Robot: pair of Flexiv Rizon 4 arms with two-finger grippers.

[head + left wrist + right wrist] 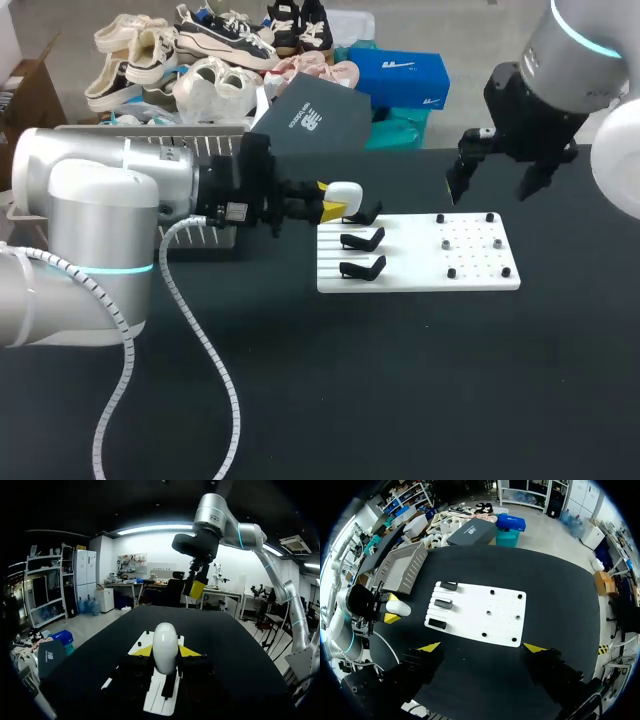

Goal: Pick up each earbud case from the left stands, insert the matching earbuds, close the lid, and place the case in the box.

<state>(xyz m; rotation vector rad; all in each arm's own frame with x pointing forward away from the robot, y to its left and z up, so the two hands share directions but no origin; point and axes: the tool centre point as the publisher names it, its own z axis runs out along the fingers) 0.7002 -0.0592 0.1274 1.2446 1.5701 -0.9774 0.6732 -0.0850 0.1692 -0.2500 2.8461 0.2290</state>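
Left fingers [165, 652] were clamped on the white case [165, 639], one yellow tip on each flank. The case hung raised over the dark surface [420, 380], just off the stand side of the white board [470, 256].

Trouble could start right there. That shell looked slick and rounded, so the narrow pinch could let it twist or squirt free if the arm swung hard. It was also close to the black stands [362, 240], all three of them bare. Dipping or turning toward the board could clip the stand nearest the board's back edge.

Right fingers [482, 647] were spread wide with nothing between them, hovering high near the board's edge opposite the stands. If they came across to work the lid, a poor approach could knock the case out of the left grip. Small dark pieces [452, 272] dotted the half of the board away from the stands. They were too small to say they were earbuds, so a wrong match was a real risk. The grey box [405, 565] waited beyond the stand side of the board.

The case itself was egg-shaped, glossy and plain white. It sat upright in the grip, and as far as could be judged, the lid was shut.
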